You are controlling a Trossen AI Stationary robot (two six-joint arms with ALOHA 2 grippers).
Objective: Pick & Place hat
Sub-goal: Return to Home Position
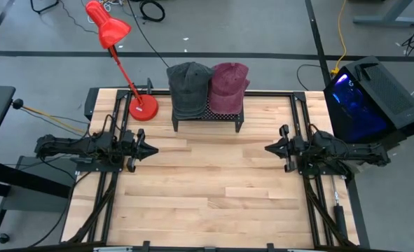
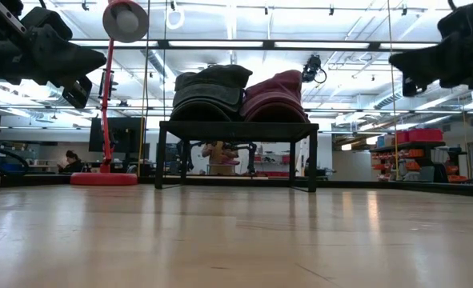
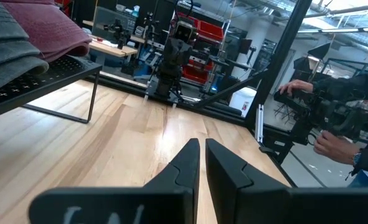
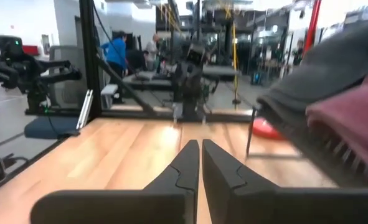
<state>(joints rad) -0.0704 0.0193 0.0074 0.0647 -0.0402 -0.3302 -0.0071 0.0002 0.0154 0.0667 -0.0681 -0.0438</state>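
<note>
While black caps (image 1: pixel 189 87) sit stacked on the shelf (image 1: pixel 217 116), the left gripper (image 1: pixel 150 149) and right gripper (image 1: pixel 270 148) hover at opposite sides of the table (image 1: pixel 207 189). Both have fingers together, empty

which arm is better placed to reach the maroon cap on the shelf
Probably the right. The maroon cap sits on the shelf's right half, nearer the right pincer; the black caps lie between it and the left pincer. Both pincers are shut and empty.
</note>
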